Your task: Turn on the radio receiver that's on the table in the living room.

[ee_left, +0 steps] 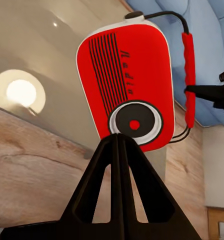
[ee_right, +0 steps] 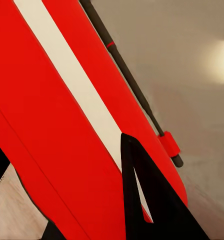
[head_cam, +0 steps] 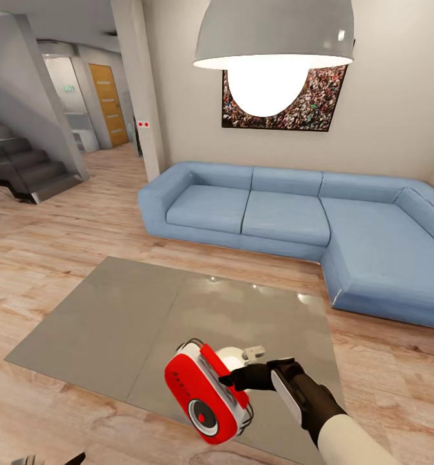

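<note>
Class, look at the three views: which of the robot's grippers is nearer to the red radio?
Right. The right gripper is against the radio, its fingers on the radio's handle. The left gripper has its fingers together and points at the dial from a short way off, without touching.

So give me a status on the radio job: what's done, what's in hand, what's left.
Done: the robot is at the table in the living room, and the radio receiver is raised and tilted near the table's front edge. In hand: the right end effector grips the radio's handle; the left end effector, fingers together, points at the dial. Left: switching it on; nothing visible shows it is on yet.
</note>
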`<state>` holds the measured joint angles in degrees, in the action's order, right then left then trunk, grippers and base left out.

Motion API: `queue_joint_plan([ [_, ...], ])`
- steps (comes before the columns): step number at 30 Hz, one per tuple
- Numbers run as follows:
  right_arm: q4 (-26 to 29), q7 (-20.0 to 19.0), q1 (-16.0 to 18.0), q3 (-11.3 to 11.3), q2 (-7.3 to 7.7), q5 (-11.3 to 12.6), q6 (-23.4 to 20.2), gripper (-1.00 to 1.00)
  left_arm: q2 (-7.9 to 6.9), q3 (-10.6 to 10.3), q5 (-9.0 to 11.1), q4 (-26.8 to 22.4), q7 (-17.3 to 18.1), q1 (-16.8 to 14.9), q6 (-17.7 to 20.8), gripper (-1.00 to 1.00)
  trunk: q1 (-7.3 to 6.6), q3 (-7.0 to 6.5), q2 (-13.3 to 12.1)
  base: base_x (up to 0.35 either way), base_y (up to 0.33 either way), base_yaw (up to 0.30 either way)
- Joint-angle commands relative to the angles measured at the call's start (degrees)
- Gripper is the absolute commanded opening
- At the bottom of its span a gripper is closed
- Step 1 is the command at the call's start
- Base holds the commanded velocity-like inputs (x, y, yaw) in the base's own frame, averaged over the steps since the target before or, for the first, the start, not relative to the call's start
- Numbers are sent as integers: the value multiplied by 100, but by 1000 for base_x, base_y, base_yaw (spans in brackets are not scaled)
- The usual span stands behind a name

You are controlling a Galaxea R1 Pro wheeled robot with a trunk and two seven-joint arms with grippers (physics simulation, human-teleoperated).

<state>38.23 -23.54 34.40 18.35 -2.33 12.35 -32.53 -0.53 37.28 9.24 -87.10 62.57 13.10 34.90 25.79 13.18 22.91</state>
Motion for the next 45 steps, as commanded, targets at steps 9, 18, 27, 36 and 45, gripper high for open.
queue_joint_plan([
  [9,-11,-189,1,11,-231,80,-34,-100,-4,-41,6,9,8,2,7,-100,0,0,1,0,0,0],
  [18,-89,-161,-1,44,-498,90,-33,-100,0,-52,8,16,21,-1,2,-100,0,0,1,0,0,0],
  [27,-239,-160,-1,324,-583,108,-31,-100,-14,-98,12,9,-11,-1,-42,-100,0,0,1,0,0,0],
  [36,-402,-245,-1,336,-584,134,-34,-100,-10,-95,-17,18,-126,-1,-48,-100,0,0,1,0,0,0],
  [45,-404,-248,-1,328,-590,136,-68,-100,-10,-148,7,139,-338,-1,-53,-100,0,0,1,0,0,0],
])
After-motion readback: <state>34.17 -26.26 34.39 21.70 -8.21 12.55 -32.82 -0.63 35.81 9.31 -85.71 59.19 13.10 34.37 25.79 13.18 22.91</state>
